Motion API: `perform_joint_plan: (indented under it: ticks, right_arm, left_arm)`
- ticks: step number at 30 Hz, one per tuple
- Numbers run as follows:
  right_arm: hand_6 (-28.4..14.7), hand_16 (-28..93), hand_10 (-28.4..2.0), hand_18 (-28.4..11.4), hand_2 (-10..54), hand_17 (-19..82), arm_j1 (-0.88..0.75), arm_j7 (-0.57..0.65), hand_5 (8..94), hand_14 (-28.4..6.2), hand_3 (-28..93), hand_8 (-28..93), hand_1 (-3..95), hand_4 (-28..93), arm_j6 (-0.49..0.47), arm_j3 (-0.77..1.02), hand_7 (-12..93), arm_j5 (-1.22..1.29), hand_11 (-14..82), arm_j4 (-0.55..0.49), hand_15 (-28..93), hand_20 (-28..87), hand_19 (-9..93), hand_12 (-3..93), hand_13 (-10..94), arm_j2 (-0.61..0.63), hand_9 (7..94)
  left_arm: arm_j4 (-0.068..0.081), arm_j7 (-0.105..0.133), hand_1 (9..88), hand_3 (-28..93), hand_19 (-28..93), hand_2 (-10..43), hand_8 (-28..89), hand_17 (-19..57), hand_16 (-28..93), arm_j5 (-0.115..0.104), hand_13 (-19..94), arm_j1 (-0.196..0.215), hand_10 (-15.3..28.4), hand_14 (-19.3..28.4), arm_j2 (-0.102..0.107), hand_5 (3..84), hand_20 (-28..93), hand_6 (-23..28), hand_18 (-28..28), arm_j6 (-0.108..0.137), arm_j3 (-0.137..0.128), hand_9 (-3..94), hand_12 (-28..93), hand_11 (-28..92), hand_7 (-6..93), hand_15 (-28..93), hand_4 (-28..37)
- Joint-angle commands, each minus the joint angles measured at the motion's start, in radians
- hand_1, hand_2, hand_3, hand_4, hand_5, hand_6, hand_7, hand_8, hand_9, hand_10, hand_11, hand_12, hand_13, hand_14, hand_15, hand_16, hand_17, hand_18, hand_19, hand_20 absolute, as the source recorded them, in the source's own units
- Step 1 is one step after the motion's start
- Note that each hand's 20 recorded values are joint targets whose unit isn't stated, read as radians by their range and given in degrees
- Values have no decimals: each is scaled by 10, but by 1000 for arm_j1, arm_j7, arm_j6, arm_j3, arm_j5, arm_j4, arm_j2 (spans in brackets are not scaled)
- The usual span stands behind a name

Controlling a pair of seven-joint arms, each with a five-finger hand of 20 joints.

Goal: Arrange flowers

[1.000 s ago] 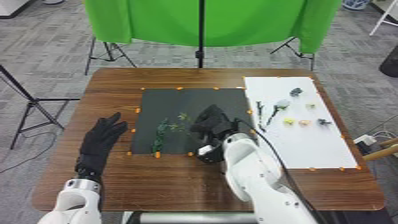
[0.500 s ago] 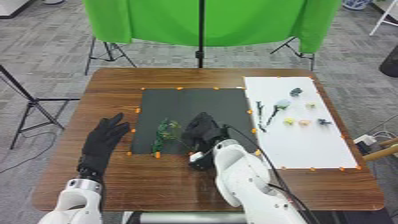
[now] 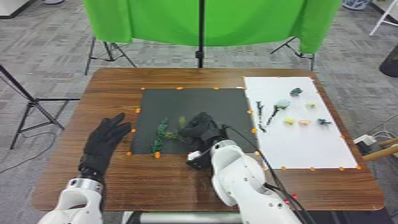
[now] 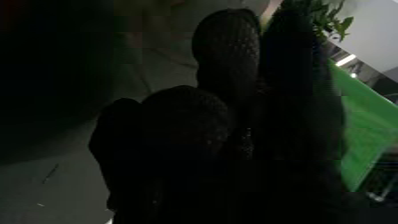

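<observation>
Now farther left, right robot hand (image 3: 202, 131) pinches leafy sprig (image 3: 182, 122); left robot hand (image 3: 104, 141) unclenched.

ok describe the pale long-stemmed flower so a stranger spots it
On the table, find the white sheet at right. Near its left edge lies the pale flower, its dark stem slanting toward the robot. The twig beside it lacks that big head.
</observation>
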Motion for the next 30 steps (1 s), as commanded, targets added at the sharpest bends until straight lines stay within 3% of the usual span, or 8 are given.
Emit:
perform_joint_plan:
  ticks: [1,5,6,7,9,18,23,30]
  right_arm:
    - [-22,329,-108,-111,-95,666,-9,-7,736,-20,-282,109,804,406,19,6,195,-3,376,13,586,574,932,255,920,-8,887]
    - [-21,329,-109,-114,-95,666,-11,-18,731,-21,-206,88,760,375,20,8,199,-3,382,7,585,577,932,255,922,-8,886]
    - [-21,327,-109,-121,-95,671,-10,-23,734,-22,6,81,688,219,28,7,193,-7,383,7,581,577,932,255,924,-7,886]
    - [-21,329,-109,-117,-95,668,-11,-29,731,-22,352,77,571,-46,28,11,194,-9,384,7,584,577,932,254,922,-10,885]
    - [-20,330,-109,-114,-95,666,-10,-44,729,-22,540,57,496,-180,32,21,190,-20,385,-1,585,576,932,253,921,-8,885]
    - [-17,335,-128,-130,-95,633,44,-93,722,-37,610,-64,433,-186,34,188,201,-336,335,-49,590,581,932,249,894,105,859]
    - [-26,329,-138,-133,-95,618,91,-2,716,-46,595,-75,379,-175,-208,312,187,-466,330,-35,609,578,932,265,870,171,839]
    - [-46,322,-146,-129,-95,635,101,45,724,-47,544,-67,285,-170,-387,367,140,-525,356,7,619,595,932,278,882,210,851]
  left_arm:
    - [10,-21,186,637,56,9,-51,14,56,7,328,3,124,150,-2,421,187,44,131,-15,3,446,154,138,48,92,-283]
    - [10,-20,187,635,56,10,-51,14,56,7,328,3,123,150,-5,421,187,44,131,-18,2,447,154,138,47,92,-283]
    - [9,-17,188,634,56,11,-51,14,56,6,328,4,123,151,-4,420,187,44,131,-18,3,447,154,138,48,91,-283]
    - [9,-18,188,634,56,10,-51,14,56,7,328,5,123,151,-5,420,187,43,131,-18,3,447,153,138,48,91,-283]
    - [9,-16,187,635,56,9,-51,13,56,7,328,4,123,150,-6,420,187,43,131,-16,3,446,153,138,48,91,-283]
    - [3,-9,186,635,55,9,-51,13,56,6,328,16,123,151,-10,420,187,43,131,-9,-6,446,154,137,47,91,-283]
    - [2,-12,187,636,56,9,-51,13,56,7,328,19,123,150,-10,420,187,43,131,-12,-9,446,154,138,47,91,-283]
    - [-5,-11,188,636,56,9,-51,13,56,9,327,26,124,150,-9,420,187,43,131,-8,-12,447,153,138,47,91,-283]
